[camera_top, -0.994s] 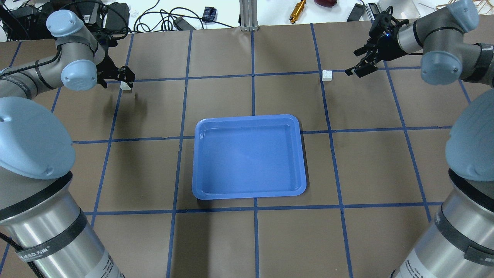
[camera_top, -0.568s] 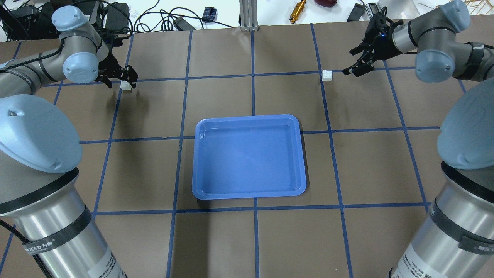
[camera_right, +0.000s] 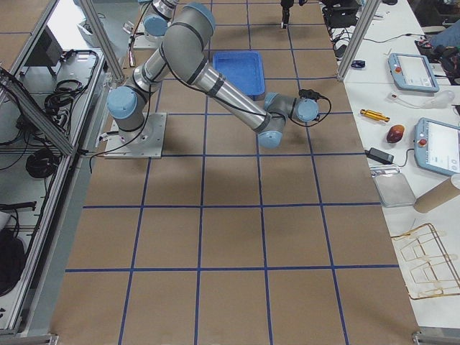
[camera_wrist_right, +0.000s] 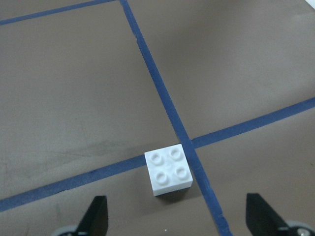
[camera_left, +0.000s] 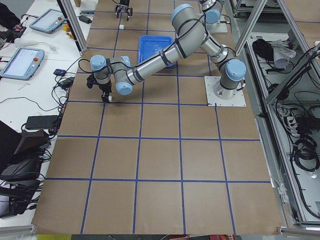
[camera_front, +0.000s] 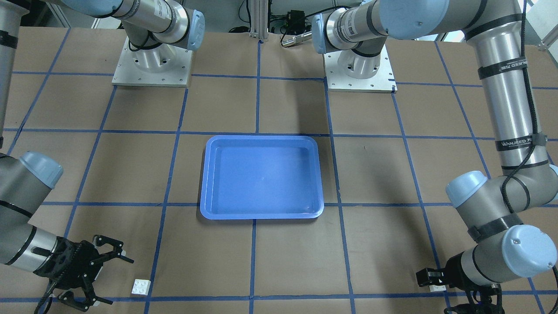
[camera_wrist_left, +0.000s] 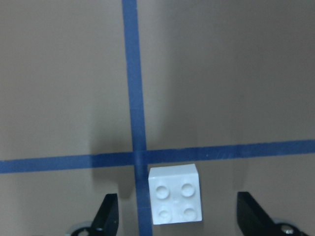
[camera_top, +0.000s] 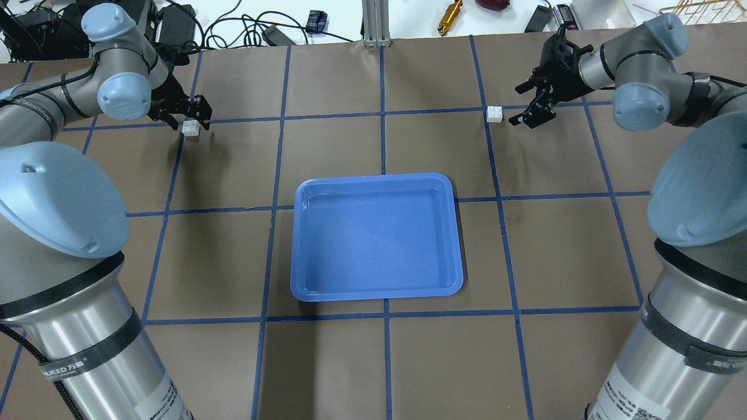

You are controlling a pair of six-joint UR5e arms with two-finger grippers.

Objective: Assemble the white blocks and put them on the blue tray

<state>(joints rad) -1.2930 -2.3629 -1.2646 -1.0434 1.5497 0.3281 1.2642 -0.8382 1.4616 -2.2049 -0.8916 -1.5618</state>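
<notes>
One white block point(camera_top: 191, 128) lies at the far left by a tape crossing. My left gripper point(camera_top: 188, 116) is open and straddles it; in the left wrist view the block point(camera_wrist_left: 175, 200) sits between the two fingertips point(camera_wrist_left: 107, 219), untouched. The other white block point(camera_top: 495, 114) lies at the far right on a tape line. My right gripper point(camera_top: 521, 105) is open just to its right; in the right wrist view that block point(camera_wrist_right: 168, 171) lies ahead of the spread fingertips point(camera_wrist_right: 96, 216). The blue tray point(camera_top: 377, 236) sits empty in the middle of the table.
Blue tape lines grid the brown table. Cables, a brass tool point(camera_top: 450, 14) and black devices lie past the far edge. The two arm bases point(camera_front: 151, 65) stand on the robot's side. In the front-facing view the right block point(camera_front: 141, 287) lies beside the right gripper point(camera_front: 114, 279).
My right gripper has moved left, closer to its white block. My left gripper has shifted slightly over its block. Both blocks and the tray have stayed put.
</notes>
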